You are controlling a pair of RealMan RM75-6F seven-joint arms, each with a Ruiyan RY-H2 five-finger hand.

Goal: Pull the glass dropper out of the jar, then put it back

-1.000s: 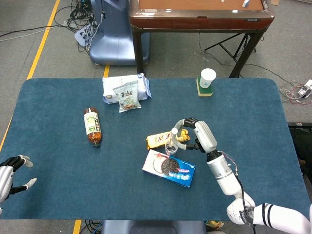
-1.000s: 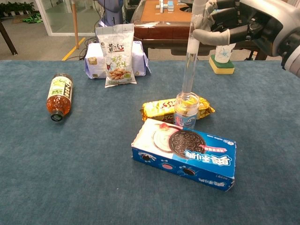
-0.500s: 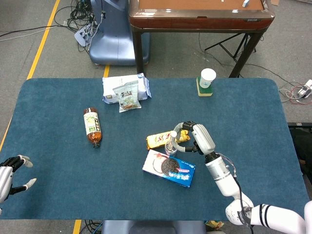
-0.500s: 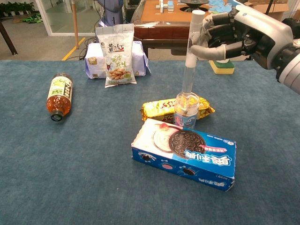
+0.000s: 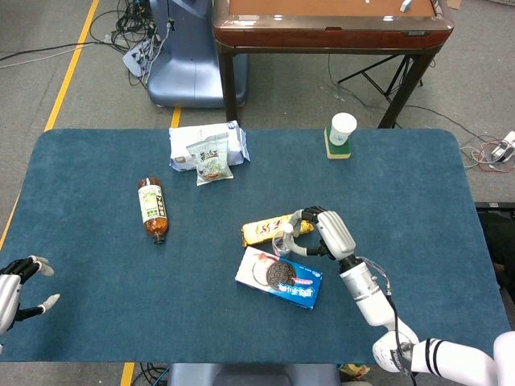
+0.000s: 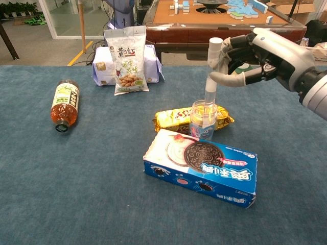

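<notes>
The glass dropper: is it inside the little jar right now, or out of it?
Partly in. The glass dropper stands upright with its lower end inside the jar, while the right hand grips its top above the rim.

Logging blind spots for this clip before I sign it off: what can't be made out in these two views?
- Dropper tip: chest view, blurred behind the jar glass, so its depth is unclear; too small in head view.
- Right hand contact on the dropper: head view too small; chest view shows fingers around its top only.
- Left hand: head view, cut off by the left edge; absent from chest view.
- Cookie box far side: hidden in both views.
</notes>
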